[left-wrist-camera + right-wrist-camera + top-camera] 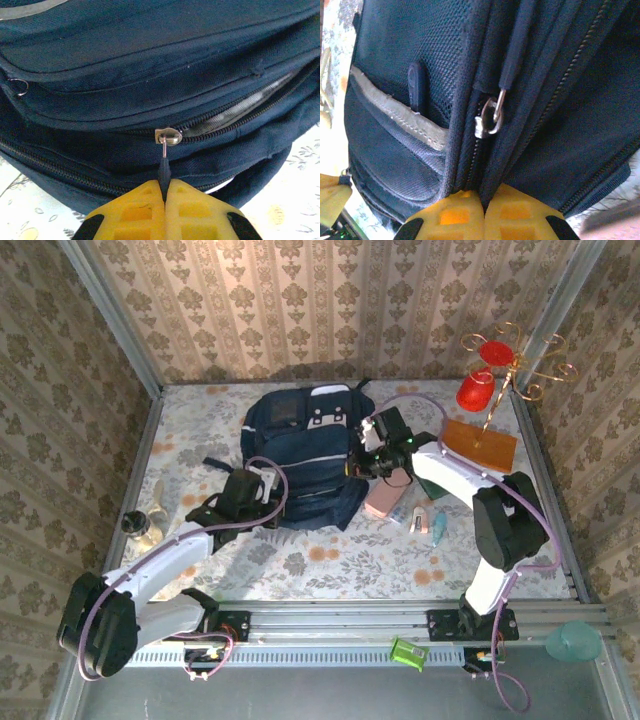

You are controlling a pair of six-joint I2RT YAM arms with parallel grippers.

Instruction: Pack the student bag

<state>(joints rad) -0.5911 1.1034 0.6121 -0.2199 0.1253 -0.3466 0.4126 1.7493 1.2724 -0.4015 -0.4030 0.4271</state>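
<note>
Pale floral-cloth table (330,570), bearing a large dark navy fabric backpack (300,455) at centre. Just right of it, a pink oblong case (384,500) and a small teal pointed thing (439,525), perhaps a tube. Far right, an orange-brown flat board (480,445). Left edge, a clear glass jar (140,525).

The student bag (300,455) lies centred — left gripper (262,481) at its left, right gripper (366,456) opposite.

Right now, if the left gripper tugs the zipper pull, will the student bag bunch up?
Probably floppy: the student bag sags in folds around the zipper pull. It likely drags unless the right gripper, shut on its seam, anchors it.
</note>
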